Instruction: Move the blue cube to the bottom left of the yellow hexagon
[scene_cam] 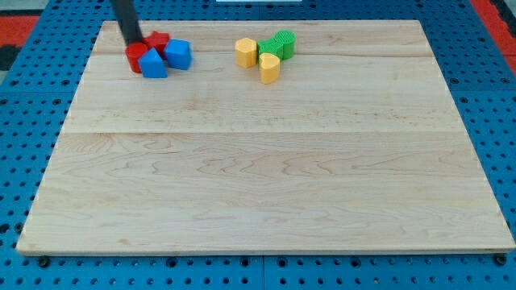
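The blue cube (179, 55) sits near the board's top left, touching a red star block (159, 41) and a blue triangular block (152, 64). A red block (135, 56) lies at the left of this cluster. The yellow hexagon (246, 52) stands to the right, beside a green block (267, 46), a ribbed green block (283, 42) and a yellow rounded block (269, 68). My tip (133, 43) is at the cluster's upper left, touching the red block, left of the blue cube.
The wooden board (266, 161) lies on a blue pegboard table (16, 161). A red patch (16, 32) shows at the view's top left and another at the top right corner.
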